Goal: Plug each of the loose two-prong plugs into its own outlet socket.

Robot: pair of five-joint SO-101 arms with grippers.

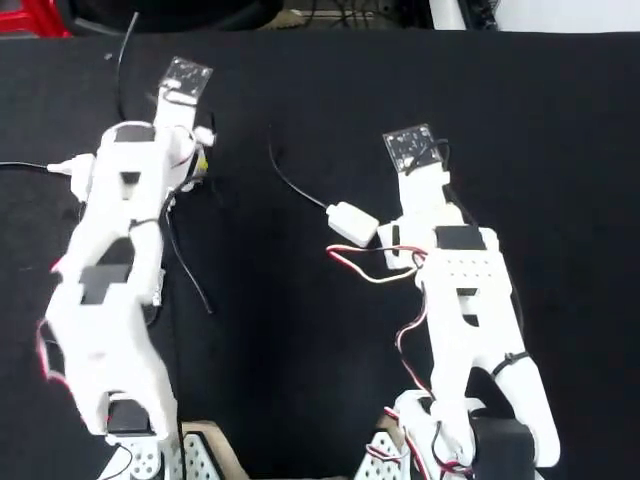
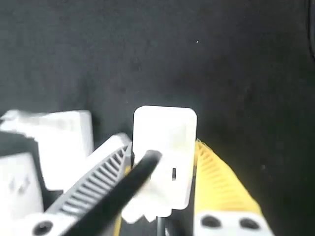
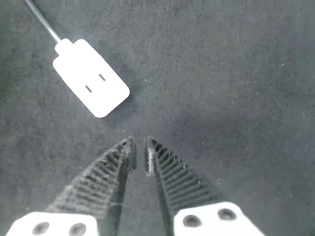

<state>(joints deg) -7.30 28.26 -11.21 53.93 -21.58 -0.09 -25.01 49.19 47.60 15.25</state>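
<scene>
- high view: two arms are seen over the black counter. a white socket block lies flat just beside the right arm, its dark cord trailing away across the counter. the head of the left arm is held well apart from that block.
- left wrist view: the left jaws are closed on a white socket block, gripped between the grey and the yellow side. a slot can be made out in its face. a black cable is laid across the front of the block, and other white blocks sit close beside the jaws.
- right wrist view: the right jaws are nearly closed and nothing is held. they are poised above bare counter, near the socket block, whose two slots face up.
- risks, as judged: the socket block beside the right arm is unheld, so it could be shoved along the counter when a plug is pressed in. the crossing cable could drag the held block askew in the grip. with only one slot seen, a misaligned push could be made and the held block twisted out.
</scene>
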